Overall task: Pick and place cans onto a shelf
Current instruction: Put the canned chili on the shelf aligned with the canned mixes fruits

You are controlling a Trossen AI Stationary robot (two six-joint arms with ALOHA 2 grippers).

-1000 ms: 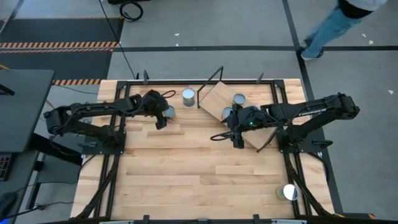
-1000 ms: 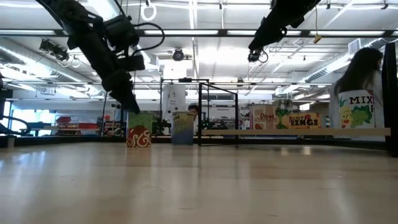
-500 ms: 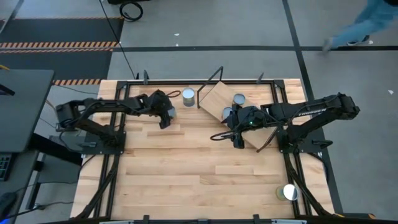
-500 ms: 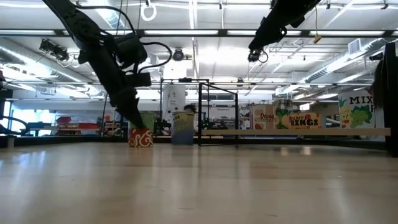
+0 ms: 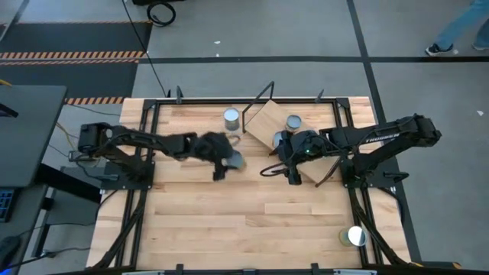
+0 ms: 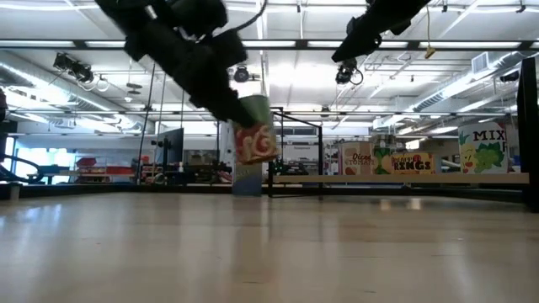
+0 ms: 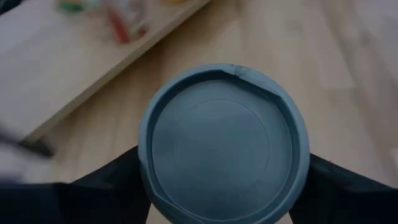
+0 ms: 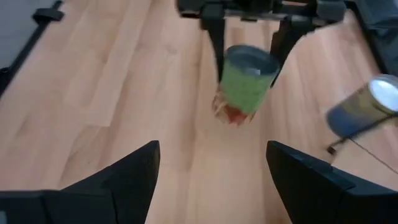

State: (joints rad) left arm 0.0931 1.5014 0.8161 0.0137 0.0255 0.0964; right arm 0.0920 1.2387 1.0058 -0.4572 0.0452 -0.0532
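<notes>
We see the left tool (image 5: 227, 162) grasping a red-and-green can (image 6: 254, 135) clear of the table, the shelf (image 5: 267, 122) just beyond it; the right tool (image 5: 290, 174), released, waits beside the shelf.

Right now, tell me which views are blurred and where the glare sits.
High view: the left arm's gripper is smeared. Low view: the carried can is soft, and bright ceiling lights glare behind it. Left wrist view: the can's top fills the frame; the shelf beyond is blurred. Right wrist view: everything is soft.
</notes>
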